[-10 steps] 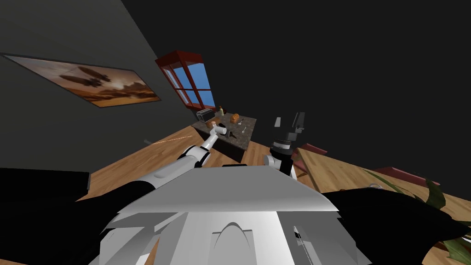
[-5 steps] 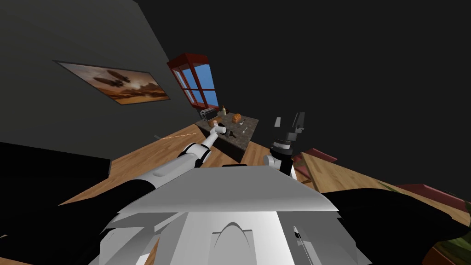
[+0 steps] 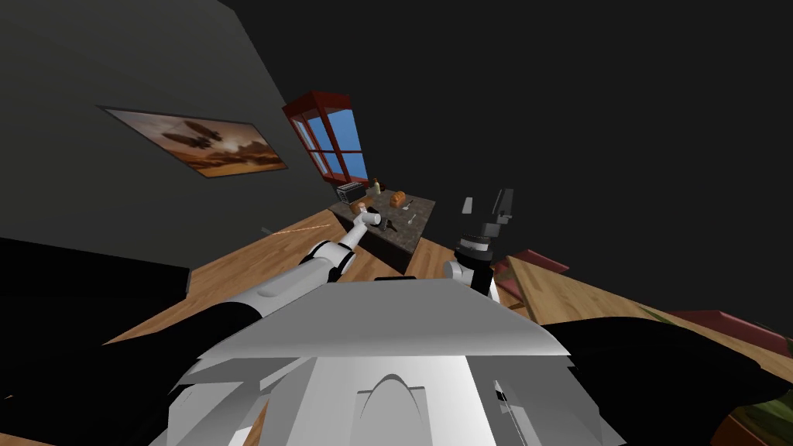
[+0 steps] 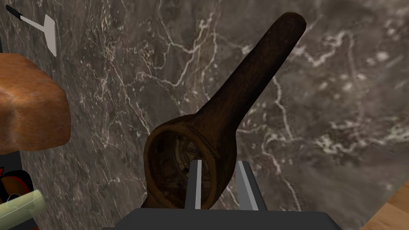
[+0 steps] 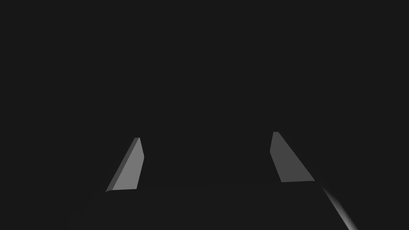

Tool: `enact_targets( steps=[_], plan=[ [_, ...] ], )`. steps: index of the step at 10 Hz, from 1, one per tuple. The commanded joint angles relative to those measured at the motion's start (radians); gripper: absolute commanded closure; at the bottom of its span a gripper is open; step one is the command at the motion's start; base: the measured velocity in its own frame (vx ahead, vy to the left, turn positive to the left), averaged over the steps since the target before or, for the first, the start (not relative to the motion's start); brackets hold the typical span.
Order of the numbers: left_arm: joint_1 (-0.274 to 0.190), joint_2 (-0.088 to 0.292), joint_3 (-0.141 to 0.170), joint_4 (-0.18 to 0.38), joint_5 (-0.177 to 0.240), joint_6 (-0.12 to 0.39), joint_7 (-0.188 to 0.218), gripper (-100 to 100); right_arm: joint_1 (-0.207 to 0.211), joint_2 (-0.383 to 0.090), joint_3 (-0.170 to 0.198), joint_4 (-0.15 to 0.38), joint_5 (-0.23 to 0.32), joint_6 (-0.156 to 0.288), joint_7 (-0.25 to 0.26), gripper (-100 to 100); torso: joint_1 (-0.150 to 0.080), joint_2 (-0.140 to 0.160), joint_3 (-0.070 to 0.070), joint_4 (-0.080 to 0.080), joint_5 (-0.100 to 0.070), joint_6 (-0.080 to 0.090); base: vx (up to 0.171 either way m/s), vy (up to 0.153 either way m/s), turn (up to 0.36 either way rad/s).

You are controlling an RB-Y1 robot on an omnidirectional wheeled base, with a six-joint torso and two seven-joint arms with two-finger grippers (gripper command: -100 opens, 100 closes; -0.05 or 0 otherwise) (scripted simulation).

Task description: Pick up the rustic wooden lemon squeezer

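— Left gripper (image 4: 219, 163) is closed down narrow on the lemon squeezer (image 4: 239, 92). Blades pinch it by the bowl's side wall, one inside and one outside. It's dark brown wood, with the handle pointing away from my hand.
— Where is it?
— Over the dark marble counter (image 4: 339, 80), close to its near edge. Wood floor (image 4: 395, 211) shows just past that edge, beside my hand.
— Off the surface yet?
— Can't tell. No gap or shadow under it to read.
— What changed in the last second?
— Mostly me. A second ago the head view was swinging and the wall painting (image 3: 201, 143) slid across. Over the last half second it barely shifts, so my turn has about stopped. Arm and counter keep the same relation throughout, so the hand hasn't come off the squeezer.
— Meaning?
— Grasp looks made, lift not confirmed. I reckon a straight raise comes next. The grip is on the bowl's side wall with the long handle sticking out, so it could pivot between the blades if I go fast.
— Neighbours?
— Brown loaf (image 4: 28, 108) off to the bowl's side, apart from it. White-bladed utensil (image 4: 44, 28) lies beyond the loaf. Neither touches the squeezer.
— Right arm?
— Right gripper (image 3: 485, 203) is raised beside me, blades wide apart, nothing in it.
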Motion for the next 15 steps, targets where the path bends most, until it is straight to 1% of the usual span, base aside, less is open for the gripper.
enact_targets(
  steps=[1, 2, 3, 4, 5, 6, 7, 8, 9, 10, 11, 12, 13, 14, 15],
  plan=[
    [0.0, 0.0, 0.0, 0.0, 0.0, 0.0, 0.0, 100, 0.0, 0.0, 0.0, 0.0, 0.0, 0.0, 0.0, 0, 0.0, 0.0, 0.0, 0.0, 0.0, 0.0, 0.0, 0.0, 0.0],
    [0.0, 0.0, 0.0, 0.0, 0.0, 0.0, 0.0, 0, 0.0, 0.0, 0.0, 0.0, 0.0, 0.0, 0.0, 0, 0.0, 0.0, 0.0, 0.0, 0.0, 0.0, 0.0, 0.0, 0.0],
    [0.025, 0.0, -0.008, -0.045, -0.032, 0.027, 0.043, 100, 0.0, 0.0, 0.0, 0.0, 0.0, 0.0, 0.0, 0, 0.0, 0.0, 0.0, 0.0, 0.0, 0.0, 0.015, 0.075, -0.221],
    [0.025, 0.0, -0.008, -0.045, -0.032, 0.027, 0.043, 100, 0.0, 0.0, 0.0, 0.0, 0.0, 0.0, 0.0, 0, 0.003, 0.0, 0.0, 0.0, 0.001, 0.002, 0.016, 0.091, -0.167],
    [0.053, 0.002, -0.016, -0.085, -0.066, 0.056, 0.085, 100, 0.0, 0.0, 0.0, 0.0, 0.0, 0.0, 0.0, 0, 0.004, -0.001, 0.0, 0.0, 0.001, 0.001, 0.022, 0.09, -0.23],
    [0.053, 0.002, -0.016, -0.105, -0.066, 0.056, 0.098, 100, 0.0, 0.0, 0.0, 0.0, 0.0, 0.0, 0.0, 0, 0.004, -0.001, -0.001, -0.001, 0.001, 0.002, 0.01, 0.081, -0.125],
    [0.081, 0.004, -0.024, -0.148, -0.101, 0.085, 0.137, 100, 0.0, 0.0, 0.0, 0.0, 0.0, 0.0, 0.0, 0, 0.004, -0.001, -0.001, -0.001, 0.001, 0.001, 0.019, 0.093, -0.197],
    [0.081, 0.004, -0.024, -0.164, -0.101, 0.085, 0.153, 100, 0.0, 0.0, 0.0, 0.0, 0.0, 0.0, 0.0, 0, 0.004, -0.001, -0.002, -0.002, 0.001, 0.002, 0.017, 0.085, -0.11],
    [0.11, 0.006, -0.032, -0.203, -0.136, 0.113, 0.187, 100, 0.0, 0.0, 0.0, 0.0, 0.0, 0.0, 0.0, 0, 0.004, -0.002, -0.002, -0.003, 0.001, 0.001, 0.013, 0.094, -0.218],
    [0.11, 0.006, -0.032, -0.224, -0.136, 0.113, 0.208, 100, 0.0, 0.0, 0.0, 0.0, 0.0, 0.0, 0.0, 0, 0.004, -0.001, -0.002, -0.003, 0.001, 0.002, 0.008, 0.071, -0.121],
    [0.138, 0.007, -0.04, -0.263, -0.171, 0.142, 0.243, 100, 0.0, 0.0, 0.0, 0.0, 0.0, 0.0, 0.0, 0, 0.003, -0.001, -0.002, -0.002, 0.001, 0.002, 0.007, 0.075, -0.188],
    [0.138, 0.007, -0.04, -0.284, -0.171, 0.142, 0.264, 100, 0.0, 0.0, 0.0, 0.0, 0.0, 0.0, 0.0, 0, 0.003, -0.001, -0.002, -0.003, 0.001, 0.002, 0.004, 0.076, -0.129],
    [0.166, 0.009, -0.048, -0.315, -0.206, 0.171, 0.294, 100, 0.0, 0.0, 0.0, 0.0, 0.0, 0.0, 0.0, 0, 0.003, -0.001, -0.001, -0.002, 0.001, 0.001, 0.008, 0.086, -0.205],
    [0.166, 0.009, -0.048, -0.336, -0.206, 0.171, 0.319, 100, 0.0, 0.0, 0.0, 0.0, 0.0, 0.0, 0.0, 0, 0.003, -0.001, -0.002, -0.002, 0.001, 0.002, -0.002, 0.081, -0.128],
    [0.166, 0.009, -0.048, -0.344, -0.206, 0.171, 0.319, 100, 0.0, 0.0, 0.0, 0.0, 0.0, 0.0, 0.0, 0, 0.003, -0.001, -0.001, -0.002, 0.001, 0.001, -0.004, 0.037, 0.009]
  ],
)
